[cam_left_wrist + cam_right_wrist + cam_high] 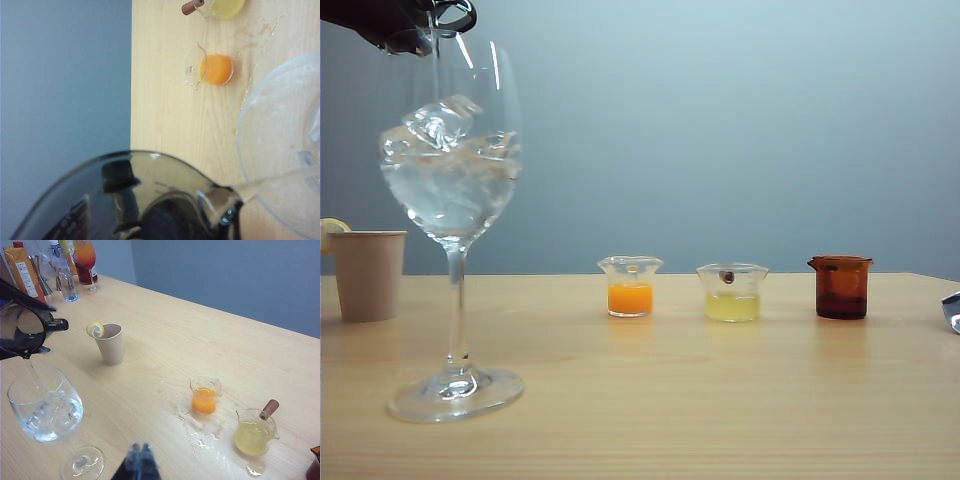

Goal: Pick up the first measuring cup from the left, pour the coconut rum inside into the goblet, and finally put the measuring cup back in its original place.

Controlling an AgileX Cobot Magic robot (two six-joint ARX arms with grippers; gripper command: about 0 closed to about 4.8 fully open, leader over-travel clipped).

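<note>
The goblet (451, 180) stands at the table's left, ice cubes in its bowl; its rim (280, 145) also shows in the left wrist view. My left gripper (420, 25) is shut on the first measuring cup (22, 330), a smoky dark cup (125, 200) held tipped above the goblet's rim. A thin stream of coconut rum (34, 372) runs from the spout into the bowl. My right gripper (140, 452) hangs shut and holding nothing over the table near the goblet's foot (82, 463); its tip is outside the exterior view.
A beige paper cup (367, 272) with a lemon slice stands behind the goblet. To the right stand an orange-filled cup (630, 287), a pale yellow cup (732, 293) and an amber cup (841, 287). Spilled drops (200, 432) wet the wood. Bottles (60, 265) crowd the far corner.
</note>
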